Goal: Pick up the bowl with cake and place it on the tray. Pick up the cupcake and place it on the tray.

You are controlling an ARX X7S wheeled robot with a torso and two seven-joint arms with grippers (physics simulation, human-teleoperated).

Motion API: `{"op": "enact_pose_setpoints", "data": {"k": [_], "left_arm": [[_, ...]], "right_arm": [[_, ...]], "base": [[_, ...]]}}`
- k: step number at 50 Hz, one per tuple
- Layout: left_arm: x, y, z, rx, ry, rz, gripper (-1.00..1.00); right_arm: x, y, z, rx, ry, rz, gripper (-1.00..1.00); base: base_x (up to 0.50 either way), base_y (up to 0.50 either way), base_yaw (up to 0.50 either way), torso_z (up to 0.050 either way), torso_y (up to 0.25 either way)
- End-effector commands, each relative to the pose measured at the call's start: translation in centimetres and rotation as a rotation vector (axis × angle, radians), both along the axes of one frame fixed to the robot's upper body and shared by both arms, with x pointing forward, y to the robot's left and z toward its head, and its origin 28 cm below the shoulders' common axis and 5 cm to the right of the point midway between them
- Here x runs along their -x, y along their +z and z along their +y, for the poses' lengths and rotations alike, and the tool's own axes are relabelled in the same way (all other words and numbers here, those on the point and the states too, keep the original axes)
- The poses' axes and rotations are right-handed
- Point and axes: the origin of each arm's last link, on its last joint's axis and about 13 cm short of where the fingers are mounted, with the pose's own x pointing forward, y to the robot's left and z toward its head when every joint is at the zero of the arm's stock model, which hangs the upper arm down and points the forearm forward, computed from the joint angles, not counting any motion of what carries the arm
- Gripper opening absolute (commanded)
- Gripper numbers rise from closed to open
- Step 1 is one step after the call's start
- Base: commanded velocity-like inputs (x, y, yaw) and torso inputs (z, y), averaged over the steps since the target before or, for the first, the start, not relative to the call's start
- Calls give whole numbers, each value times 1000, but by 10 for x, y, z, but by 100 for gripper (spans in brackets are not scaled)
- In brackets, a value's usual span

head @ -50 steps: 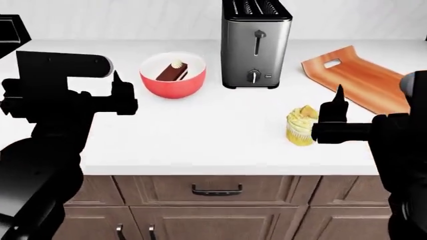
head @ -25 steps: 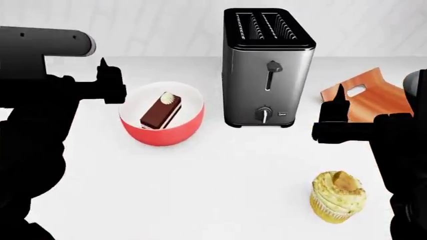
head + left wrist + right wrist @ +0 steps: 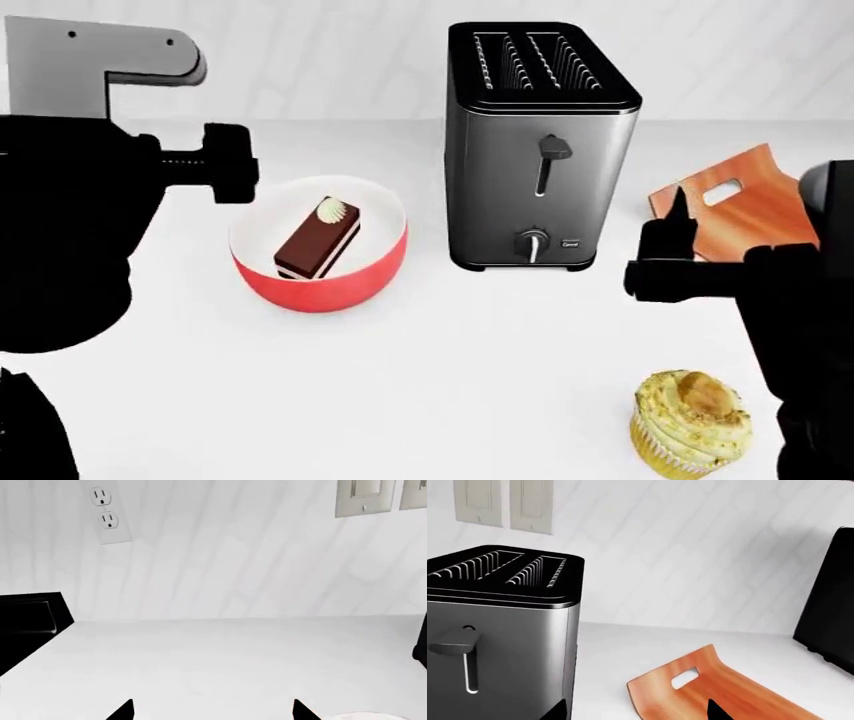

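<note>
Risk, we judged, lay in the left gripper [image 3: 230,176], jaws parted and empty, clipping the bowl with cake [image 3: 319,256] at centre left and sliding it across the counter [image 3: 441,350].

Brushed-metal toaster [image 3: 541,150]; glossy wooden tray [image 3: 720,695]

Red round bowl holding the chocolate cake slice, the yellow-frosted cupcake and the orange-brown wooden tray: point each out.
red round bowl [image 3: 350,285], head view, red outer wall.
yellow-frosted cupcake [image 3: 687,420], head view, frosting swirl.
orange-brown wooden tray [image 3: 727,692], right wrist view, flat surface.
</note>
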Motion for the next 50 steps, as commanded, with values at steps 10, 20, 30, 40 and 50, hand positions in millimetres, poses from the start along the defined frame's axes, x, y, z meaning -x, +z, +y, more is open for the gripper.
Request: {"op": "enact_pose_setpoints", "data": {"k": [10, 20, 30, 40, 50], "left_arm": [[-23, 41, 1, -65, 125, 256, 100], [-40, 38, 0, -107, 122, 347, 100], [-51, 42, -14, 52, -65, 402, 100], [-63, 29, -24, 193, -81, 524, 100], [-74, 7, -24, 190, -41, 575, 100]], "right_arm": [[3, -5, -3, -11, -12, 11, 100], [2, -13, -6, -25, -16, 21, 100], [1, -18, -9, -35, -19, 27, 100], [1, -22, -9, -38, -15, 33, 100], [0, -25, -8, -43, -10, 37, 100]], "base": [[0, 0, 0, 0, 0], [0, 0, 0, 0, 0], [0, 0, 0, 0, 0], [0, 0, 0, 0, 0], [0, 0, 0, 0, 0]]}}
